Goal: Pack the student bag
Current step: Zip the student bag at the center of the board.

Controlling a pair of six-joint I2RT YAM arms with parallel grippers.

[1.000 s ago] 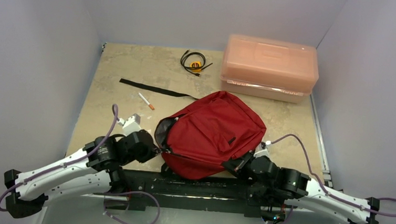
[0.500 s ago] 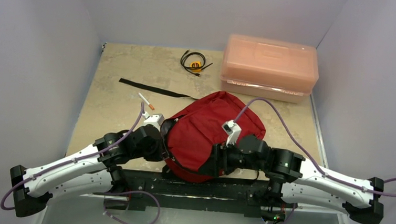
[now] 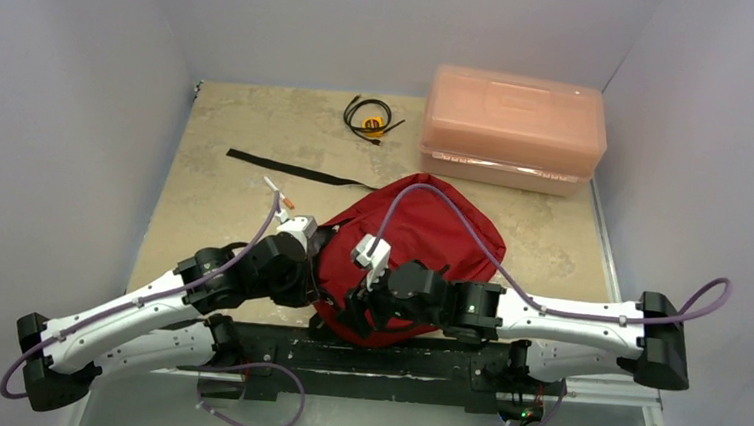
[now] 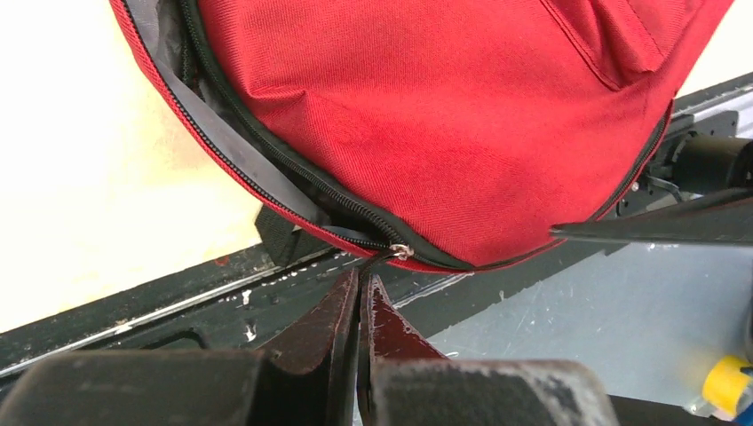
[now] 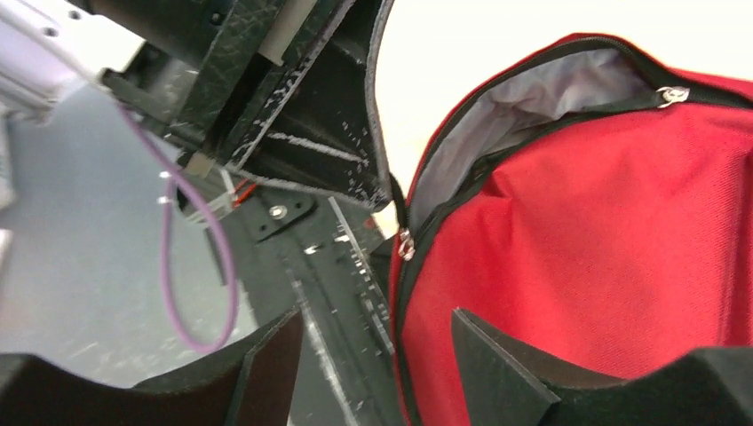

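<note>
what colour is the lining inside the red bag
Light grey. The lining of the student bag shows best in the right wrist view.

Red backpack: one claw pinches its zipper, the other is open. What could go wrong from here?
The left gripper pinches only the thin zipper pull at its very tips, so it could slip out. The right gripper is open, not bracing the student bag, so a tug may drag the soft bag instead. The purple cable looping over it might snag.

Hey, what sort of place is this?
Likely a robot test cell: left arm and right arm bolted at a tan table, plain grey walls, props like the red student bag and pink box.
</note>
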